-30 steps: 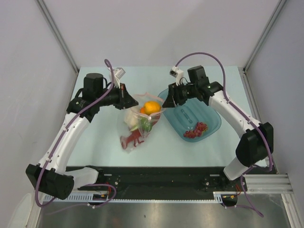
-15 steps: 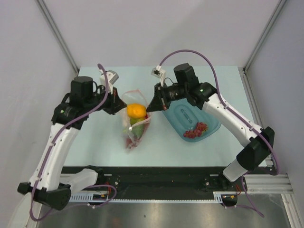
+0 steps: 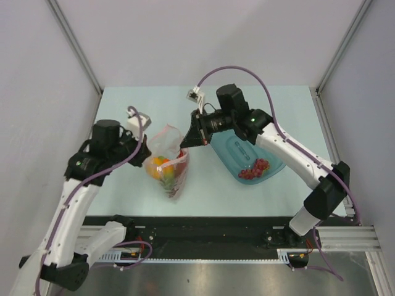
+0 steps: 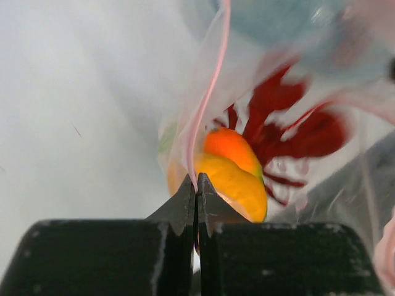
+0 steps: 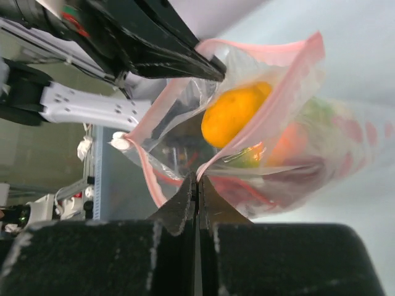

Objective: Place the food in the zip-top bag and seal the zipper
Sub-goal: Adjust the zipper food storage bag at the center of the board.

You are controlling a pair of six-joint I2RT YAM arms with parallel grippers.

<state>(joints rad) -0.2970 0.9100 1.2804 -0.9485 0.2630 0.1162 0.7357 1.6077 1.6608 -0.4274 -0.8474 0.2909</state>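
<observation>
Zip-top bag [image 3: 168, 161] over pale blue table [image 3: 160, 102], grey walls [image 3: 216, 37]; left claw [image 4: 196, 183], right claw [image 5: 197, 180] clamped on mouth

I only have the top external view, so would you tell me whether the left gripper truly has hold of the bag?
Observer: Yes, the left wrist view shows the left gripper shut on the zipper of the zip-top bag.
Operator: And the right one?
Observer: The right gripper is shut on the opposite lip.
Operator: Is the mouth open?
Observer: Yes, it gapes, with the orange fruit just inside.
</observation>
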